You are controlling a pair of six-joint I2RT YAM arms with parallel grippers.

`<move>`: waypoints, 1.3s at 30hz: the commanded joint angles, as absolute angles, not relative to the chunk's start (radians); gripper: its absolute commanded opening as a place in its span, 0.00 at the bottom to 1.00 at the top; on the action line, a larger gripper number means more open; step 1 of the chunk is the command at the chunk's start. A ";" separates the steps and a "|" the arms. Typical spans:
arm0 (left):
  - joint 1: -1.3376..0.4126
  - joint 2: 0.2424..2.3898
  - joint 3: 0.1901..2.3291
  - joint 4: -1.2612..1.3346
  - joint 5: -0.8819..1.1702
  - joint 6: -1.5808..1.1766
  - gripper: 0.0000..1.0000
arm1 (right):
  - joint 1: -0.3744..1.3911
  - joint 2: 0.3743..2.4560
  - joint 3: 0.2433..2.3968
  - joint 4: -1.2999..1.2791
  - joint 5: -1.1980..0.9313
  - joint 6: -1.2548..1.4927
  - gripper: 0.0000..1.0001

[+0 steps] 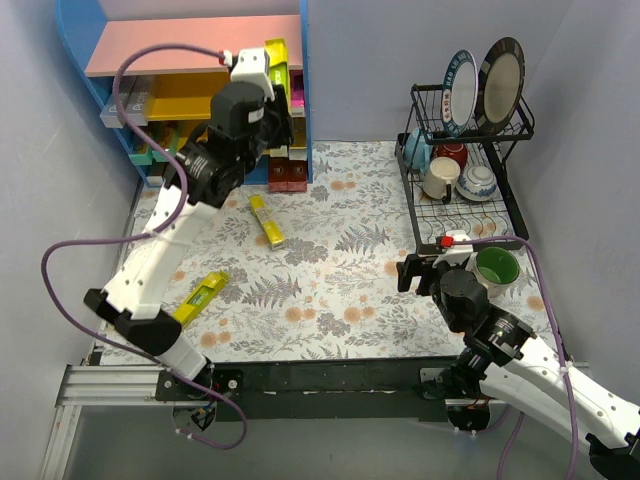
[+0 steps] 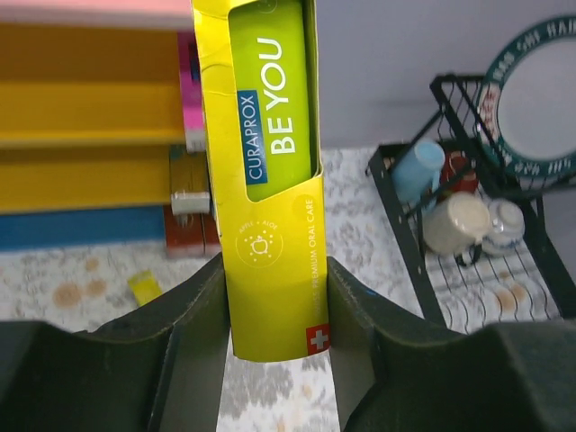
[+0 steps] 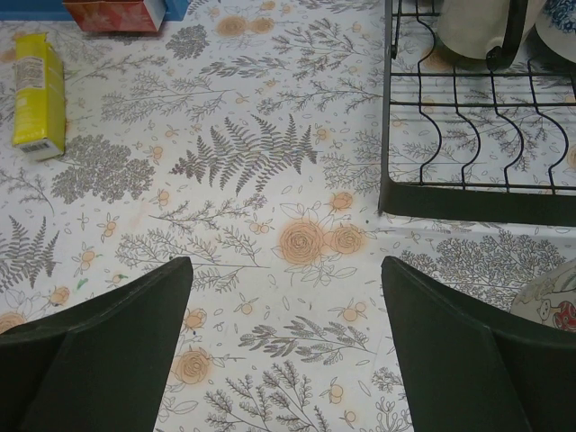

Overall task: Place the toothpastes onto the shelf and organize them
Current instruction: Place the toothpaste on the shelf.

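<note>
My left gripper (image 1: pixel 268 85) is raised in front of the shelf (image 1: pixel 190 45) and shut on a yellow toothpaste box (image 1: pixel 277 55). In the left wrist view the box (image 2: pixel 270 180) stands upright between the fingers (image 2: pixel 193 306) of the gripper (image 2: pixel 274 310). Two more yellow boxes lie on the table, one (image 1: pixel 266 220) mid-left and one (image 1: pixel 200 296) near the left arm. Dark red boxes (image 1: pixel 288 175) stand at the shelf's foot, and magenta boxes (image 1: pixel 297 95) sit on its right side. My right gripper (image 1: pixel 420 270) is open and empty over the table (image 3: pixel 283 297); a yellow box (image 3: pixel 38 90) lies far left of it.
A black wire dish rack (image 1: pixel 465 170) with plates, cups and bowls stands at the right; its edge (image 3: pixel 468 198) is just ahead of my right gripper. A white mug with a green inside (image 1: pixel 497 266) sits beside the right arm. A floral cloth (image 1: pixel 340 260) covers the table.
</note>
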State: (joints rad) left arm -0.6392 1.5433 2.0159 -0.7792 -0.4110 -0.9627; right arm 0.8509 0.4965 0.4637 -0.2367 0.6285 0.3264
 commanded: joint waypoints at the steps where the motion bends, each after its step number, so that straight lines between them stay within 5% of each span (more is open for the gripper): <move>1: -0.577 1.676 2.258 -0.738 -0.426 -0.832 0.34 | 0.848 0.492 0.520 -0.229 0.657 0.299 0.94; 21: -0.322 1.980 2.350 -0.209 -0.127 -0.808 0.42 | 0.848 0.604 0.531 -0.187 0.637 0.253 0.95; 31: -0.304 2.025 2.335 -0.157 -0.064 -0.856 0.63 | 0.847 0.649 0.532 -0.164 0.617 0.252 0.95; 39: -0.301 2.023 2.293 -0.112 0.055 -0.936 0.52 | 0.845 0.644 0.528 -0.163 0.614 0.255 0.95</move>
State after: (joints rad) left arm -0.3088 2.0541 2.3112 -0.1612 -0.0479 -0.8894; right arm 0.8509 0.6518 0.4847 -0.2070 0.6167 0.2584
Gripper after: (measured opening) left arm 0.557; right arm 0.946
